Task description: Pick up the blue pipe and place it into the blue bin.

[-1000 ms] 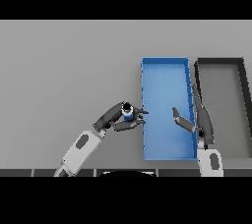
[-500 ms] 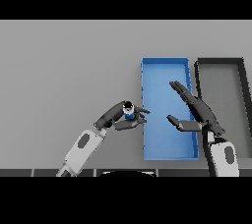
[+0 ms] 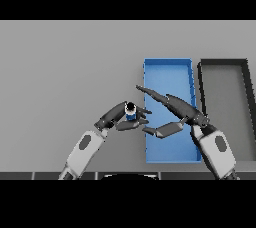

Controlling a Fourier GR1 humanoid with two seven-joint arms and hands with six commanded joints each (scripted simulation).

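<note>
**Pipe held just outside the bin's left wall**

Right now the left hand (image 3: 121, 116) has its fingers curled round the blue pipe (image 3: 131, 112), which stands roughly upright with its dark open end facing up. The pipe sits just beside the left wall of the blue bin (image 3: 167, 63), on the outer side, over the grey surface (image 3: 65, 72); whether it rests on the surface or is lifted clear cannot be told from the head view. The left arm comes in from the lower edge, slanting up to the right.

The right hand (image 3: 182, 110) reaches across the lower half of the blue bin from the right, fingers straight and spread wide, holding nothing. Its long fingers point up and to the left, their tips crossing the bin's left wall close to the pipe, while the thumb stretches left lower down, toward the left hand.

The bin's upper half shows bare blue floor. A dark bin (image 3: 223, 62) stands just right of the blue one, their long walls side by side. Left of the arms and above them the surface lies wide and bare.
</note>
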